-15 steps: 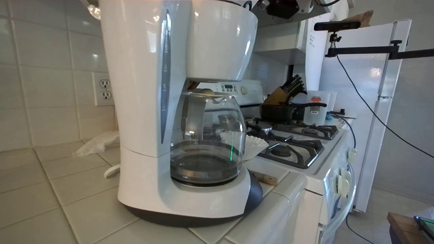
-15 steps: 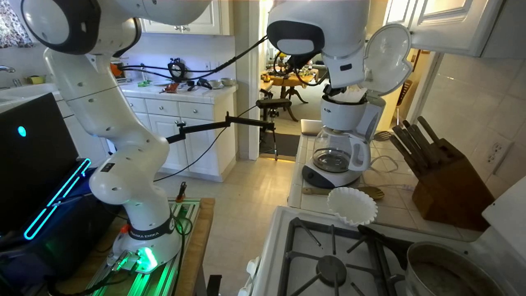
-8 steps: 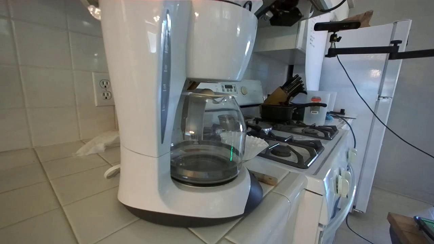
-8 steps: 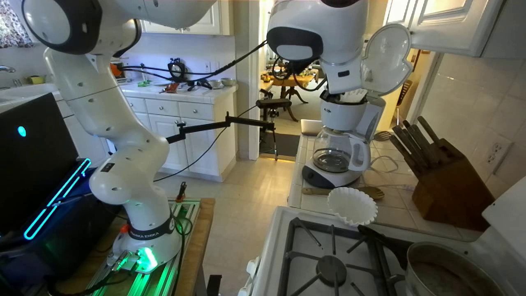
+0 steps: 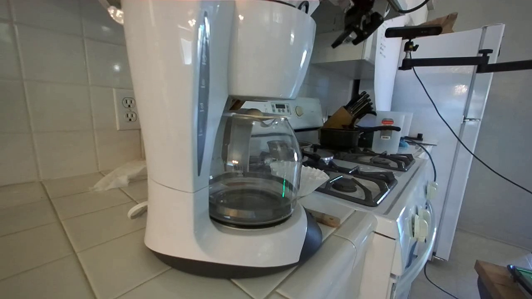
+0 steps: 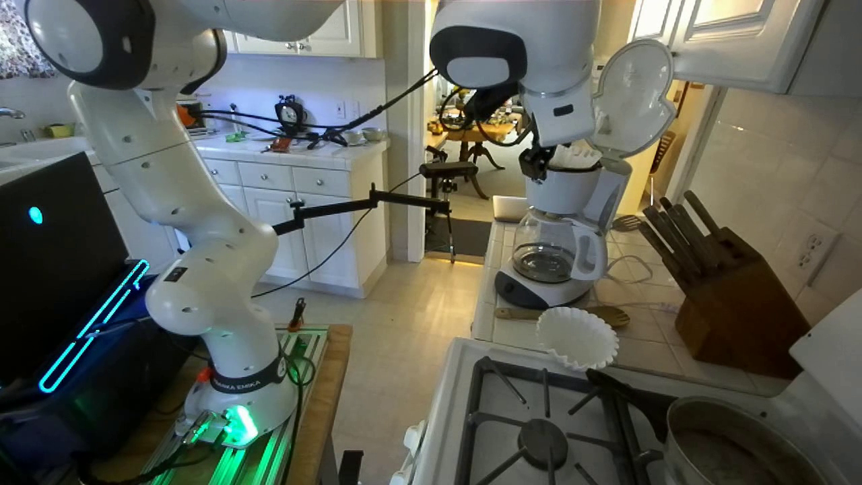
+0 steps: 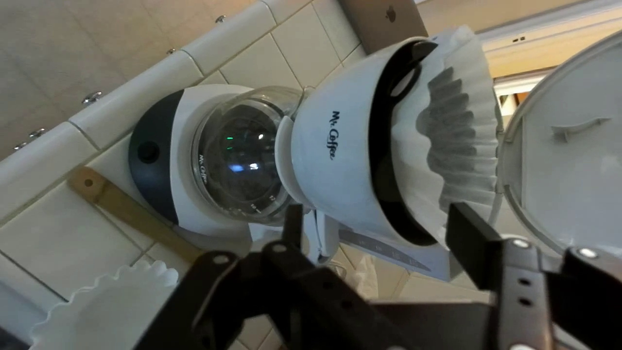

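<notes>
we observe the gripper [image 7: 376,226] beside the coffee maker [image 7: 335,150], its fingers [image 7: 469,243] standing apart with nothing held between them. the coffee filter [image 7: 449,138] sits in the brew basket [image 7: 380,146], its pleated edge rising above the dark rim, with the lid [image 7: 578,155] raised beyond it. the governing relation is that of filter to jaws: in the wrist view we find the filter up from the gap and toward the right, one fingertip overlapping its lower edge; whether the two touch, we cannot tell. in an exterior view the gripper [image 6: 537,172] overlaps the basket's side, the filter immediately to its right in the picture. the coffee maker's long axis is upright, yet it crosses the wrist view sideways, base at left, lid at right; the filter, being round, offers us no clear long axis. a single arm [image 6: 215,256] is present. below the basket we note the glass carafe [image 6: 542,259]; a second fluted filter [image 6: 578,339] and a wooden utensil [image 7: 136,215] lie on the tiled counter [image 6: 645,350].
</notes>
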Robot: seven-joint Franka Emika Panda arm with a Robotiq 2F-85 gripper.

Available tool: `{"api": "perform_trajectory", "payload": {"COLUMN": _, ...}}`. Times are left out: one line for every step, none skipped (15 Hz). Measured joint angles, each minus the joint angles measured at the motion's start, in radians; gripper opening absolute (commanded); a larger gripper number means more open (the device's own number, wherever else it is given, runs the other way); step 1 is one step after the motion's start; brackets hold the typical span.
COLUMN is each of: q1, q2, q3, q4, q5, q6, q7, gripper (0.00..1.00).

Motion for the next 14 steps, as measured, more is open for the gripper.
{"api": "perform_trajectory", "payload": {"q1": -0.004, "q2": -0.010, "q3": -0.004, "q4": 0.001, "q5": -0.011, "q6": -0.017, "q7": -0.005, "gripper": 1.00}}
{"api": "perform_trajectory", "payload": {"q1": -0.005, "q2": -0.021, "q3": -0.009, "q4": 0.001, "q5": -0.015, "q6": -0.036, "q7": -0.013, "gripper": 1.00}}
{"api": "perform_trajectory", "payload": {"q1": -0.005, "q2": -0.031, "q3": -0.012, "q4": 0.002, "q5": -0.015, "q6": -0.051, "q7": -0.023, "gripper": 1.00}}
{"api": "perform_trajectory", "payload": {"q1": -0.004, "q2": -0.042, "q3": -0.011, "q4": 0.004, "q5": -0.027, "q6": -0.072, "q7": -0.039, "gripper": 1.00}}
{"api": "perform_trajectory", "payload": {"q1": -0.003, "q2": -0.052, "q3": -0.008, "q4": 0.010, "q5": -0.047, "q6": -0.095, "q7": -0.050, "gripper": 1.00}}
{"api": "perform_trajectory", "payload": {"q1": 0.000, "q2": -0.062, "q3": 0.000, "q4": 0.019, "q5": -0.068, "q6": -0.116, "q7": -0.058, "gripper": 1.00}}
{"api": "perform_trajectory", "payload": {"q1": 0.003, "q2": -0.071, "q3": 0.010, "q4": 0.031, "q5": -0.092, "q6": -0.134, "q7": -0.069, "gripper": 1.00}}
{"api": "perform_trajectory", "payload": {"q1": 0.009, "q2": -0.080, "q3": 0.023, "q4": 0.044, "q5": -0.112, "q6": -0.144, "q7": -0.083, "gripper": 1.00}}
{"api": "perform_trajectory", "payload": {"q1": 0.018, "q2": -0.088, "q3": 0.038, "q4": 0.059, "q5": -0.130, "q6": -0.147, "q7": -0.096, "gripper": 1.00}}
{"api": "perform_trajectory", "payload": {"q1": 0.029, "q2": -0.096, "q3": 0.053, "q4": 0.075, "q5": -0.143, "q6": -0.147, "q7": -0.111, "gripper": 1.00}}
{"api": "perform_trajectory", "payload": {"q1": 0.040, "q2": -0.101, "q3": 0.068, "q4": 0.090, "q5": -0.154, "q6": -0.147, "q7": -0.128, "gripper": 1.00}}
{"api": "perform_trajectory", "payload": {"q1": 0.052, "q2": -0.105, "q3": 0.083, "q4": 0.104, "q5": -0.167, "q6": -0.145, "q7": -0.146, "gripper": 1.00}}
{"api": "perform_trajectory", "payload": {"q1": 0.063, "q2": -0.107, "q3": 0.097, "q4": 0.117, "q5": -0.180, "q6": -0.142, "q7": -0.165, "gripper": 1.00}}
{"api": "perform_trajectory", "payload": {"q1": 0.074, "q2": -0.107, "q3": 0.110, "q4": 0.132, "q5": -0.194, "q6": -0.135, "q7": -0.186, "gripper": 0.96}}
